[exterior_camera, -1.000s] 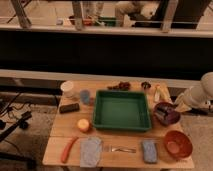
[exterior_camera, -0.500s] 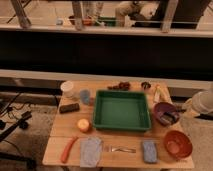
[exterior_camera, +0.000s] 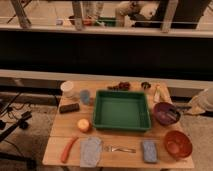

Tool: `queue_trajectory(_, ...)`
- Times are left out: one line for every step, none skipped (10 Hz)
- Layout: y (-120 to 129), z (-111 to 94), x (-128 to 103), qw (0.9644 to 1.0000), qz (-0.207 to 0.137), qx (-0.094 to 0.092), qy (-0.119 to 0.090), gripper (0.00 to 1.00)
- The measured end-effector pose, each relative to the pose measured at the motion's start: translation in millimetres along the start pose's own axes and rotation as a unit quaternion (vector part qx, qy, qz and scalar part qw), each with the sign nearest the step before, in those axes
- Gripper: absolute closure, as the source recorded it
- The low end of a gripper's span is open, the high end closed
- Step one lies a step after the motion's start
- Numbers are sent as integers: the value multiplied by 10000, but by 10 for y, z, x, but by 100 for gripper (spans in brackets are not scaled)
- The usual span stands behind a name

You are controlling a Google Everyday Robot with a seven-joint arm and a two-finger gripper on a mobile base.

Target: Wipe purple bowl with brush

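Table [exterior_camera: 60, 129]: wooden, seen from its near long edge.
Purple bowl [exterior_camera: 162, 109]: stands upright at the right edge, about midway between the far and near right corners, just beside the green tray.
Brush [exterior_camera: 172, 116]: reaches from the gripper to the purple bowl, toward its right side; the dark body and paler part are only faintly distinguishable.
Gripper [exterior_camera: 188, 107]: above the right side of the purple bowl. It appears to hold the brush by its handle.
Gripper state: shut.
Arm [exterior_camera: 203, 101]: pale, enters from the right, beyond the table's right edge.
Green tray [exterior_camera: 121, 122]: rectangular, centre of the table.
Orange bowl [exterior_camera: 178, 144]: near right corner, apart from the purple bowl.
Left edge: white cup [exterior_camera: 67, 89] toward the far left corner, dark block [exterior_camera: 69, 107] nearer.
Near edge: carrot [exterior_camera: 68, 149], grey cloth [exterior_camera: 91, 151], fork [exterior_camera: 120, 149], blue sponge [exterior_camera: 149, 151], running left to right.
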Motion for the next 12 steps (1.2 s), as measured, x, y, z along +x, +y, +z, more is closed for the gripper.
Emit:
queue_trajectory(-112, 71, -30, 10000, 29, 11, 39, 100)
queue_trajectory(-197, 138, -87, 10000, 35, 2, 59, 100)
queue_trajectory(-239, 174, -120, 10000, 39, 1, 65, 100)
queue_trajectory(-263, 204, -158, 10000, 43, -12, 74, 100)
queue_trajectory(-276, 215, -206, 10000, 26, -6, 65, 100)
queue_trajectory(-279, 218, -277, 10000, -9, 4, 44, 100)
queue_trajectory(-269, 206, -379, 10000, -78, 18, -1, 100)
queue_trajectory(-234, 177, -473, 9999, -152, 31, -42, 100)
queue_trajectory(-197, 157, -543, 9997, -210, 38, -81, 100)
queue_trajectory(-158, 132, -585, 9996, -256, 43, -121, 100)
queue_trajectory(-95, 105, -616, 9993, -320, 32, -174, 100)
queue_trajectory(-52, 82, -636, 9991, -362, 27, -211, 100)
